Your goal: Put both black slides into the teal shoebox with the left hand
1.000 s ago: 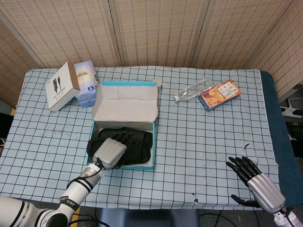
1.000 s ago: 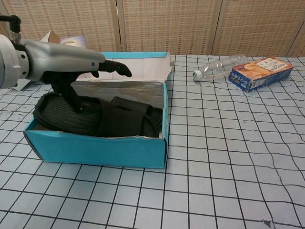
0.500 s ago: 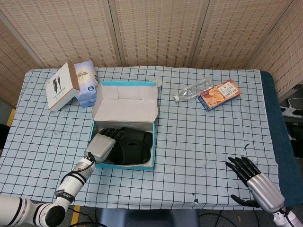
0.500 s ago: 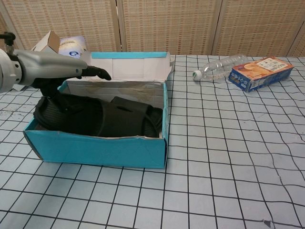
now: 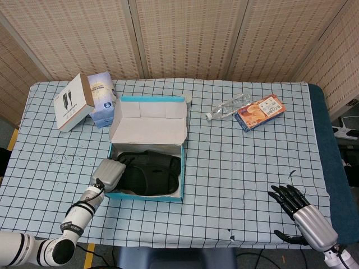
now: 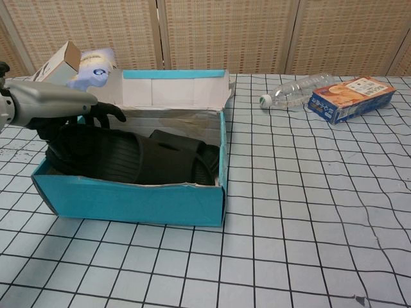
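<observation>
Woven screens stand behind a table [image 5: 235,179] spread with a checked cloth, and nearly everything on it is pushed toward the far edge, which leaves me room to work at the near left. Largest is the teal shoebox [image 6: 135,200], its lid folded back and propped upright so the opening faces me; that is why I can reach in from my own side. Both black slides [image 6: 138,157] lie inside it, side by side and overlapping a little, the left one riding slightly high against the box wall, so I judge the task close to finished. Behind the box sit a white carton [image 5: 73,102] and a blue tissue box [image 5: 102,96] touching each other, and off to the right a clear bottle [image 5: 227,107] lies just beside a snack packet [image 5: 260,111]. My left hand [image 5: 109,172] sits at the box's left rim, fingers loosely curled and gripping nothing as far as I can tell, though the tips are hidden against the dark slide. My right hand [image 5: 300,213] rests well apart at the near right corner, fingers spread, empty. Compared with a second ago, my left hand has pulled back leftward off the slides to the box's edge.
</observation>
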